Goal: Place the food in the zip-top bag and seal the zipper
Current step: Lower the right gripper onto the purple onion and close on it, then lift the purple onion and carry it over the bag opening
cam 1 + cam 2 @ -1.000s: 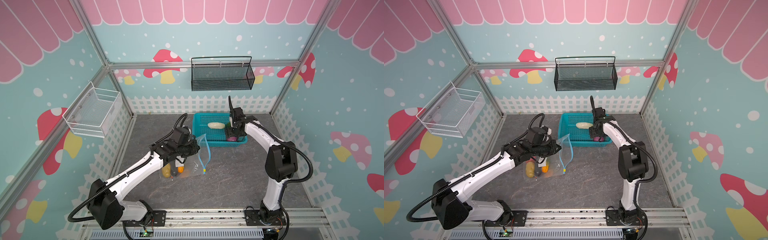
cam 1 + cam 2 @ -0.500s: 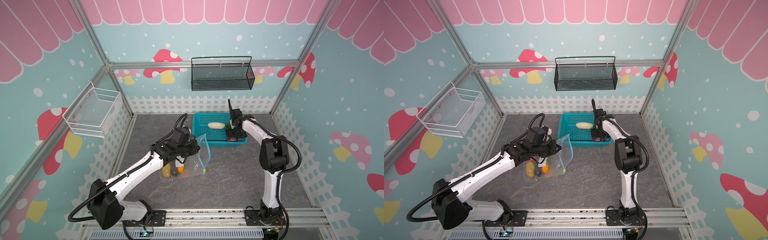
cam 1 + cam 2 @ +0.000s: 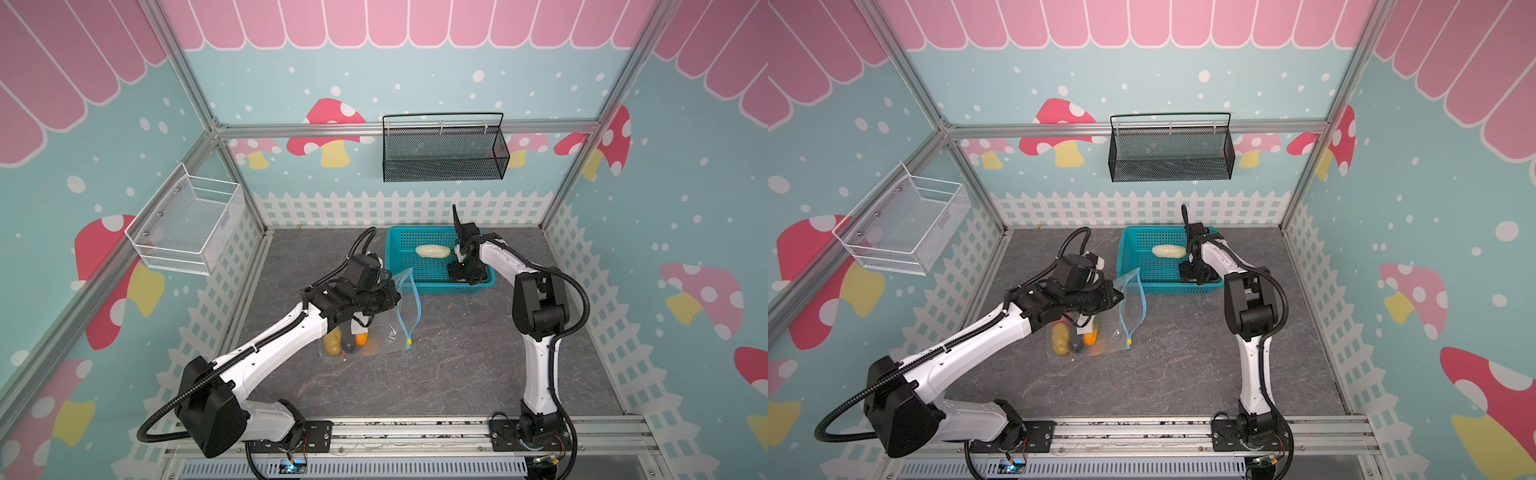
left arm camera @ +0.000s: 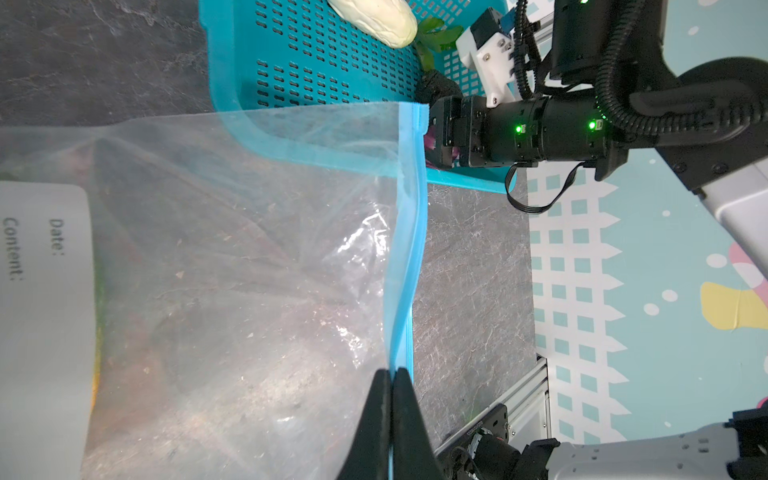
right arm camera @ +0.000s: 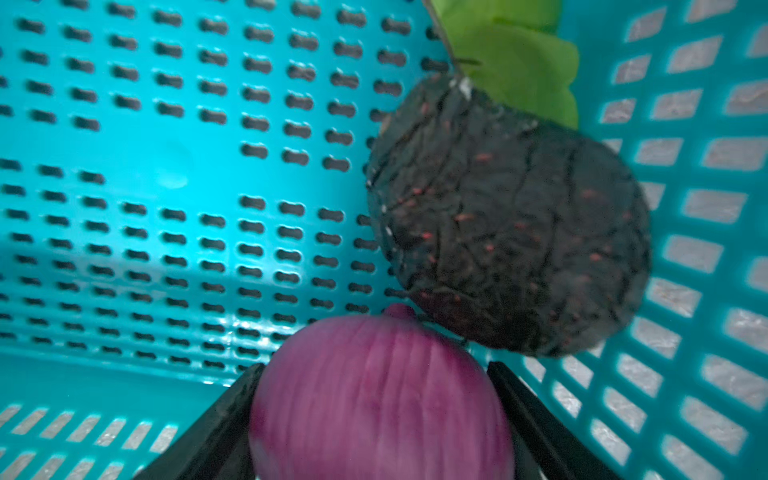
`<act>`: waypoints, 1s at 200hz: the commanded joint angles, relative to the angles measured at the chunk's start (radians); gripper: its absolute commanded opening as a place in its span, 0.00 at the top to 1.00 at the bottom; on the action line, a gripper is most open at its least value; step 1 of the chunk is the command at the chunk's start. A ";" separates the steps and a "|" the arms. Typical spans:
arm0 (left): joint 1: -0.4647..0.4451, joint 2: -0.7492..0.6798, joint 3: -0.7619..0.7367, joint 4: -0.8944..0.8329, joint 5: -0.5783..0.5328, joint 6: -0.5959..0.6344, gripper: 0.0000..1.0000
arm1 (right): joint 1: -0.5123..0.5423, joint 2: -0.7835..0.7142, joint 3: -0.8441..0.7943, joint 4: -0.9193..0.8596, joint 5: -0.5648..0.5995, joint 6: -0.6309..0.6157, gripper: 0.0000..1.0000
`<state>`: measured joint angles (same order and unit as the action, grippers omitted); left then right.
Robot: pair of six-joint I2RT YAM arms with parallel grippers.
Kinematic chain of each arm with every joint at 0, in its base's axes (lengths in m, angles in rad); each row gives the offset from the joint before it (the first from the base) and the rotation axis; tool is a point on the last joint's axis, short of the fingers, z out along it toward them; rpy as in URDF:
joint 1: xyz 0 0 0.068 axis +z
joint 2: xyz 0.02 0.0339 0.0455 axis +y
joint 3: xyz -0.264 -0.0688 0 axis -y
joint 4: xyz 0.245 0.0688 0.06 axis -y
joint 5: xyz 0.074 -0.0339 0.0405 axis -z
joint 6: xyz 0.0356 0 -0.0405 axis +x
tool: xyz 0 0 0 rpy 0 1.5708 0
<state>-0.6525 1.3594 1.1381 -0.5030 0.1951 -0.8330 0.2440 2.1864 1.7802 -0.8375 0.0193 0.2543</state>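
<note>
The purple onion (image 5: 380, 399) sits between the fingers of the right claw (image 5: 374, 368), spread wide and hugging it, squeeze not clear yet; its tip points straight ahead. Just beyond: a dark round vegetable (image 5: 507, 224), same teal basket (image 5: 124, 145), white radish (image 3: 432, 251) alongside. The left claw (image 4: 391, 386), pressed together, pinches the zipper (image 4: 409, 232) of the zip-top bag (image 4: 232, 270) holding a yellow potato (image 3: 331, 343).

Worktop (image 3: 457, 365): was dark grey and stone-veined, walled on three sides.
Far side: a teal lattice basket (image 3: 401, 249) stood flat near the back wall.
Left of middle: the zip-top bag (image 3: 386, 332) lay beside the basket (mouth edge raised, filled end down).
</note>
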 commanded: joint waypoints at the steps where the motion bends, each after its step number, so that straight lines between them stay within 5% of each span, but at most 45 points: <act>1: -0.008 0.005 -0.005 0.000 -0.004 0.003 1.00 | -0.001 0.006 0.024 0.005 -0.053 -0.013 0.24; 60: -0.008 0.006 -0.004 -0.002 -0.009 0.003 1.00 | -0.001 -0.002 0.033 0.058 -0.220 -0.006 0.29; 200: 0.003 -0.022 0.008 -0.022 -0.042 0.009 1.00 | -0.010 -0.119 0.032 0.203 -0.330 0.096 0.33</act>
<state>-0.6540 1.3560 1.1381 -0.5087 0.1757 -0.8330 0.2409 2.1620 1.8313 -0.6823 -0.2897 0.3241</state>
